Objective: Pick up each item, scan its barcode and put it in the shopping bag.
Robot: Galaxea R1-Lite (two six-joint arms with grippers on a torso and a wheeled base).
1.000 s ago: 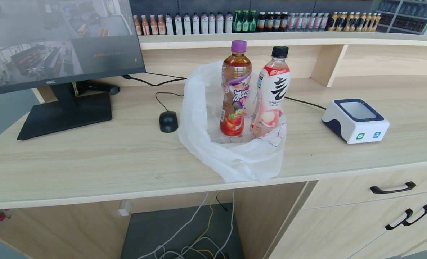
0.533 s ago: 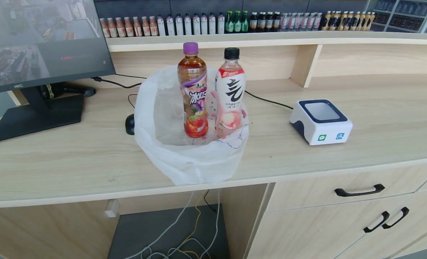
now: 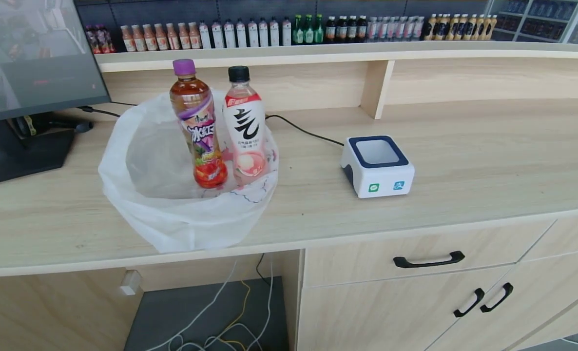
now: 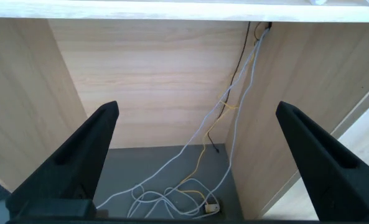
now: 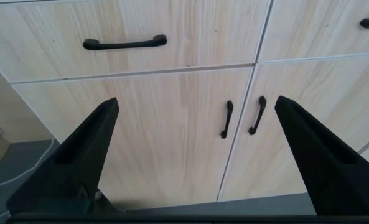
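Both pairs of fingers are spread wide with nothing between them. The left gripper (image 4: pixel 198 107) hangs low in front of the open knee space under the counter, facing the loose cables (image 4: pixel 193 186) on the floor there. The right gripper (image 5: pixel 196 101) hangs just as low before the drawer and cabinet doors (image 5: pixel 172 118). Up on the counter (image 3: pixel 464 146), the purple-capped tea bottle (image 3: pixel 199 131) and the black-capped peach drink bottle (image 3: pixel 244 131) stand upright side by side, nearly touching, inside the white shopping bag (image 3: pixel 172 219). The bag sits to the left, its front sagging over the near edge. The barcode scanner (image 3: pixel 376 165) sits to the right of the bag, apart from it, window up. With both bottles bagged and both arms down, the packing step looks finished for these two items. If another item remains, the next move calls for lifting an arm above the counter edge first, and keeping clear of the overhanging bag.
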